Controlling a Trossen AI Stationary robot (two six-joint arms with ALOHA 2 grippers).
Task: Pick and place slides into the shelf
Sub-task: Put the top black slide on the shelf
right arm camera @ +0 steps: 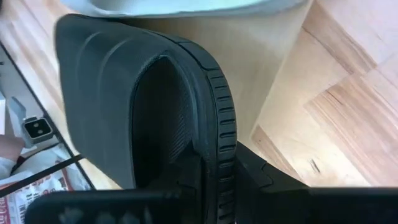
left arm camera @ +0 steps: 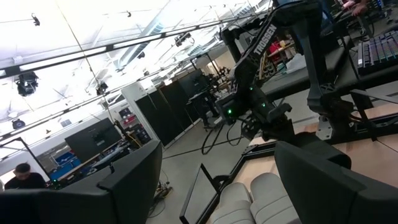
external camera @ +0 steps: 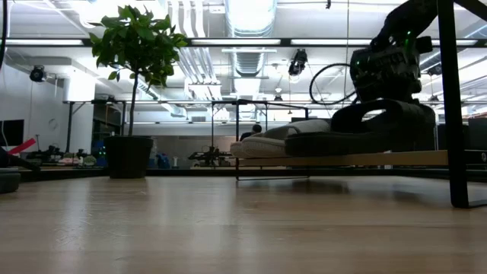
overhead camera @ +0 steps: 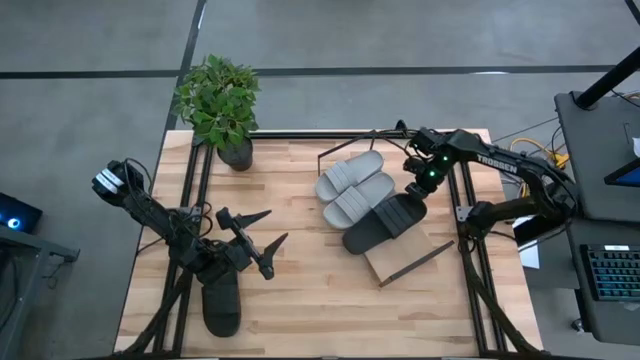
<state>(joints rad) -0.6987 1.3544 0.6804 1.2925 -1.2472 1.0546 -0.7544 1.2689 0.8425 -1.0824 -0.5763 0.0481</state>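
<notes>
The right gripper [overhead camera: 412, 192] is closed on the edge of a black slide [overhead camera: 385, 222], pinching its rim — the right wrist view shows the dark fingers on both sides of the ridged edge. This black slide lies on the shelf [overhead camera: 405, 260], just beside the two grey slides [overhead camera: 352, 187]. Its long axis runs slanted, the same way as the grey ones, from the near left up toward the far right. The gripper holds it at the far right end.

So the shelf has three slides on it: two grey, side by side and touching, and this black one next to them. In the low view the black slide [external camera: 365, 128] sits on the light board, with a grey slide [external camera: 262, 144] beside it. It looks like the black slide is down on the board, so I think the right gripper only needs to let go.

The last black slide [overhead camera: 221, 300] is still on the surface, at the near left, well apart from the shelf. Its long axis points toward and away from the front edge. The left gripper [overhead camera: 262, 240] is wide open and holds nothing — it hangs just beyond this slide, toward the shelf side. The left arm is much nearer to it than the right arm, so I think the left arm should take it.

A plant [overhead camera: 220, 105] stands at the far left corner, out of the way.
</notes>
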